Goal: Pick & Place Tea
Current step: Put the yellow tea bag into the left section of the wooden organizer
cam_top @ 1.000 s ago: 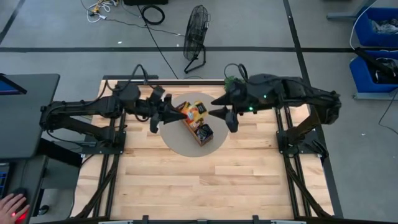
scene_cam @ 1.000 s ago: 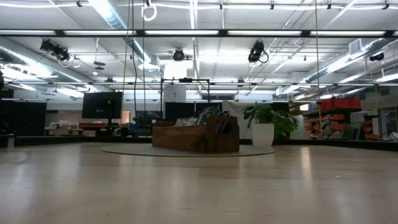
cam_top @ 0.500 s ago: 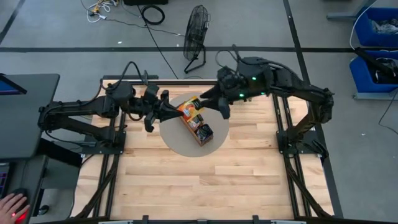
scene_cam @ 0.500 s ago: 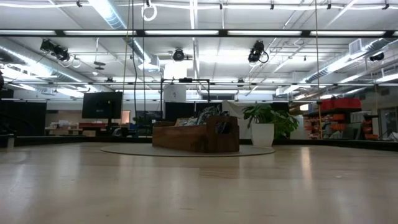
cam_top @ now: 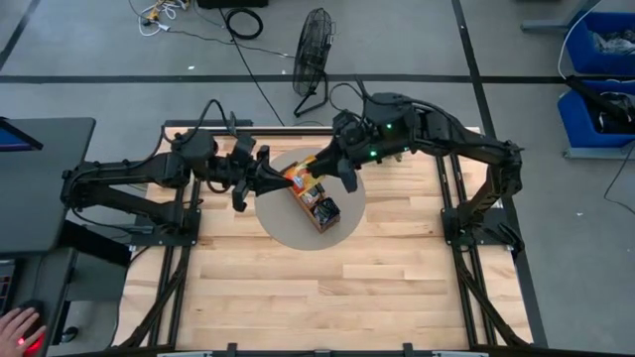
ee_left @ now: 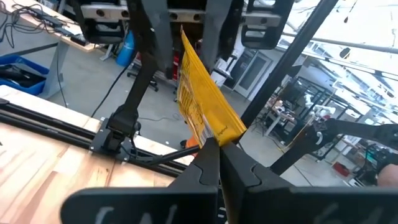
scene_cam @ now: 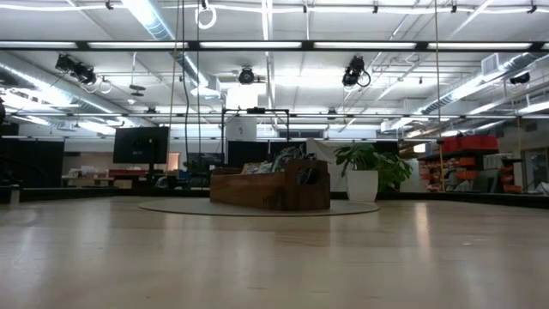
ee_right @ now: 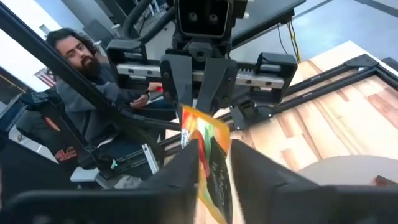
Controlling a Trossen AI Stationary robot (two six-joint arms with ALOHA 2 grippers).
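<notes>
left hand pinching orange sachet, right hand around it

Robotics lab in a large industrial hall. Evidence: pale butcher-block wooden table on a black metal frame; grey concrete floor with loose black cables; black standing fan; blue plastic storage bins; fluorescent ceiling strip lights; dark monitor screen; seated person beyond the table.
</notes>
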